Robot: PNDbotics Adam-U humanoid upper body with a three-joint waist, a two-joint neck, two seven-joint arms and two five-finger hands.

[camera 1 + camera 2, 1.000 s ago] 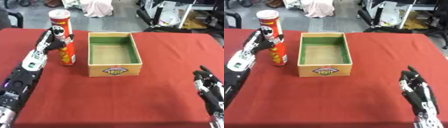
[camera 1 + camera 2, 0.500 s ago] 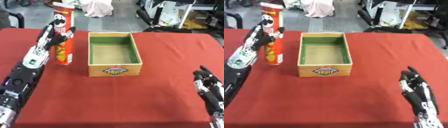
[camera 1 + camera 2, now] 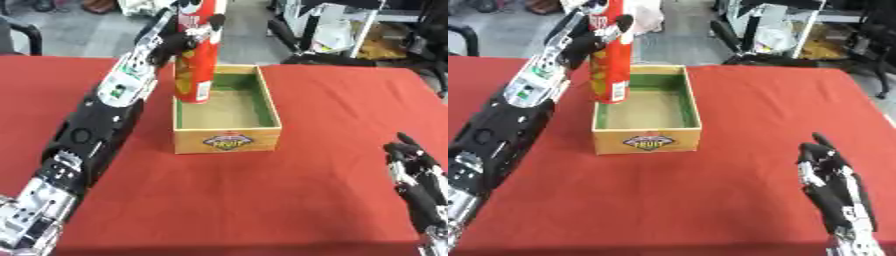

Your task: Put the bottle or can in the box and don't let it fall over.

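The tall red can (image 3: 196, 55) was standing on the red table (image 3: 262, 200) left of the box a second ago; half a second ago it was already off the cloth, and now it hangs higher and further right, its base over the left edge of the wooden box (image 3: 226, 116), at the far-left part of the green-lined interior. It looks close to upright, perhaps leaning slightly, and its top runs out of the picture. That puts the task past the lift and into the carry — my judgement is that what remains is to bring the base fully inside the left wall, lower it to the floor of the box and let go without tipping it.

The left hand (image 3: 171, 41) is curled round the can's upper half, thumb on the near-right side and fingers wrapping from the left. Its arm stretches long from the near-left corner, diagonally up to the far middle, forearm raised above the table beside the box's left wall.

Further right, the box sits squarely with its labelled short side facing near; nothing else is inside it.

At the near-right corner the right hand (image 3: 833, 187) idles — fingers relaxed and pointing up, holding nothing, well apart from the box
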